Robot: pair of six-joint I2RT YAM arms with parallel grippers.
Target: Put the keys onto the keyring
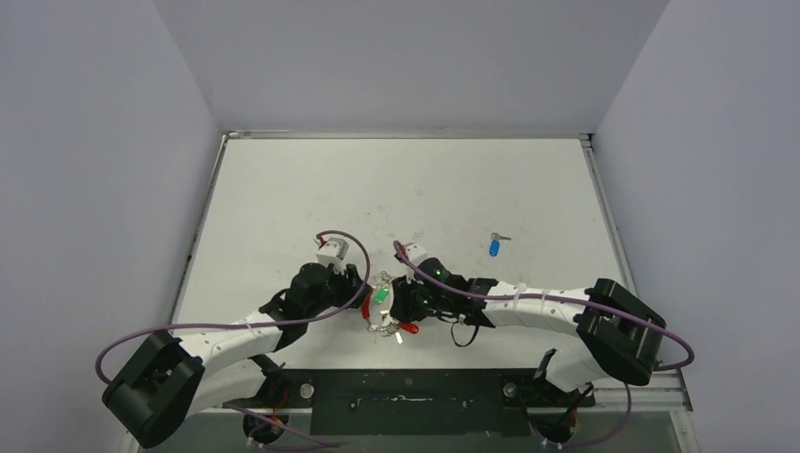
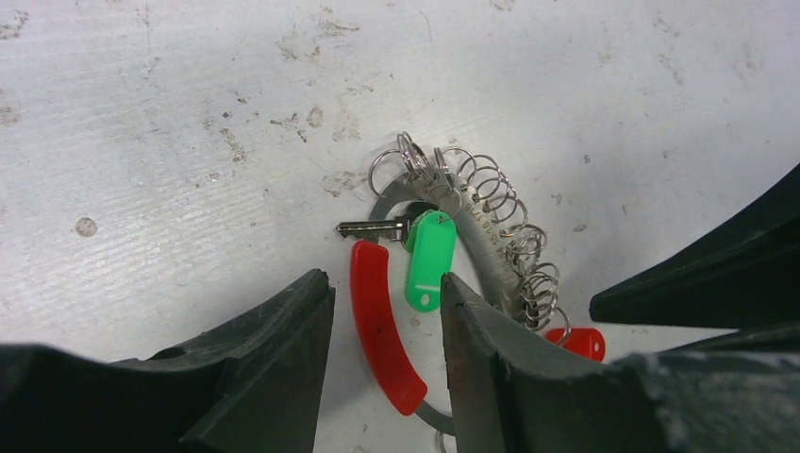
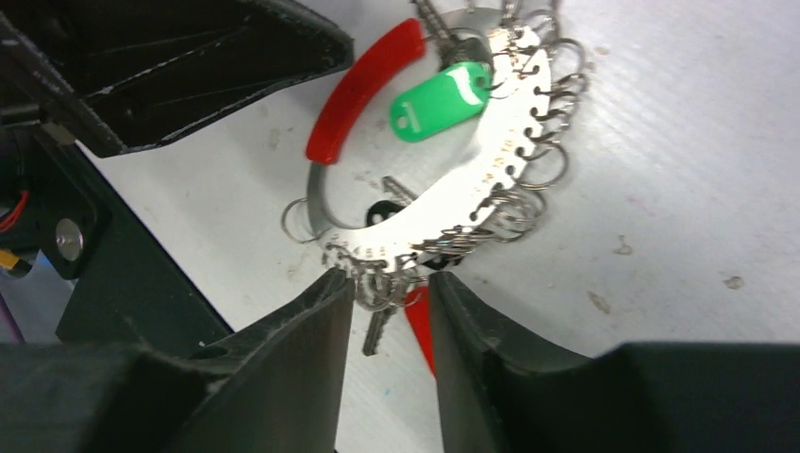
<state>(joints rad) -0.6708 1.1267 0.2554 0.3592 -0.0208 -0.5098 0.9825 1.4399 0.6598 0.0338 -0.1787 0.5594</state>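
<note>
Low down, left pincer (image 2: 385, 283) and right pincer (image 3: 391, 283) flank the keyring (image 2: 486, 250).

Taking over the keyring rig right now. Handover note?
Left tool: open, jaws on either side of the red section of the keyring, not clamped.
Right tool: jaws narrowly apart at the keyring's near edge; grip unclear.
Green key: lying inside the loop; can't tell if it is threaded.
Blue key: loose on the table, right of both tools, untouched.
Left to do: confirm the green key, then fetch and thread the blue key.
</note>
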